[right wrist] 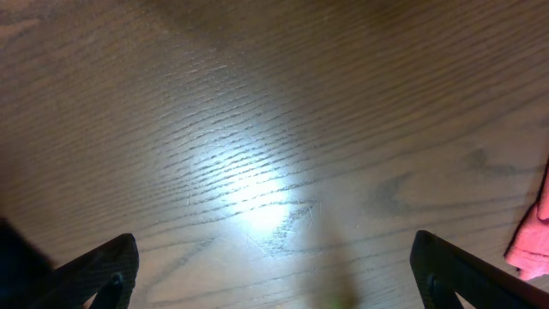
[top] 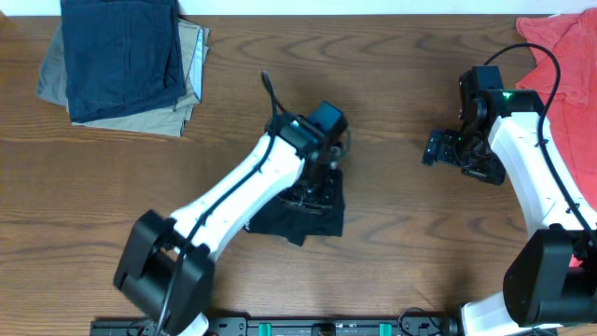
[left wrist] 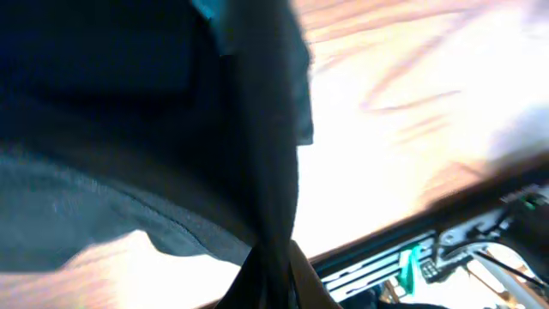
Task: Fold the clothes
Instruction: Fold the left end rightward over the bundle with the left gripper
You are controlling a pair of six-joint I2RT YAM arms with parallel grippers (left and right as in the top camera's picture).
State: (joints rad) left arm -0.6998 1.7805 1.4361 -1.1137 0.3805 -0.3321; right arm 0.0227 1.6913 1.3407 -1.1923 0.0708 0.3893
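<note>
— Your left gripper [top: 322,182] is up over the middle of the counter [top: 401,56], with the black shirt [top: 308,217] at its fingertips.

— Is it holding the shirt?

— It looks that way to me. In the left wrist view the dark cloth fills about the left half. It gets thin at the bottom, where the fingers come together. So I think it is pinched tight on the black shirt. You can see the fingertips themselves, too.

— And the other one?

— Your right gripper [right wrist: 274,279] is wide apart with nothing in it. It hangs over bare wood, nearer the right edge, well apart from the shirt.

— Is the shirt folded?

— I don't think so. It is a small dark lump, not a flat, neat shape. I can't spot the collar or the sleeves. I'd say you are near the start, getting hold of it so you can lay it out.

— What comes next?

— You need a second hold. Bring the right gripper over to the lump and find another edge. Then pull the two sides apart gently, so the shirt opens flat. Keep away from the red T-shirt [top: 569,47] in the back right corner and the folded pile [top: 121,65] in the back left corner. Those are not yours to fold.
</note>
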